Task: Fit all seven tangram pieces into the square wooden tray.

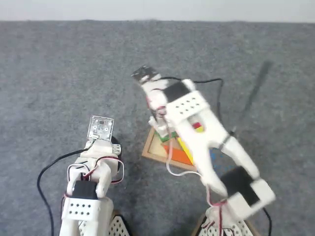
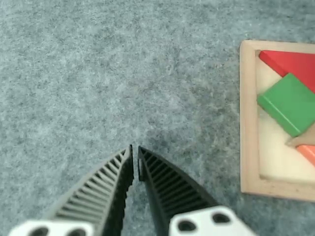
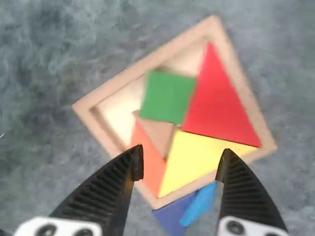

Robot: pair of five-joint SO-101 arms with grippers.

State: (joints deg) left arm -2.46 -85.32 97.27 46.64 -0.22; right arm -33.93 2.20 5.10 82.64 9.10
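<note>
Right tool (image 3: 180, 157), jaws spread, is hovering over the wooden tray (image 3: 147, 64). The light blue piece (image 3: 199, 204) is lying outside the tray, beside the rim, directly between the jaws. Left tool (image 2: 135, 147), pressed together, is hovering beside the tray above the surface (image 2: 98, 73). Judgement: right arm nearer.

Grey carpeted table (image 1: 74, 59); wooden tray (image 1: 147, 146) lying on it.

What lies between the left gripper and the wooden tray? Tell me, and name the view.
Only bare grey carpet lies between the left gripper and the tray, seen in the left wrist view.
</note>
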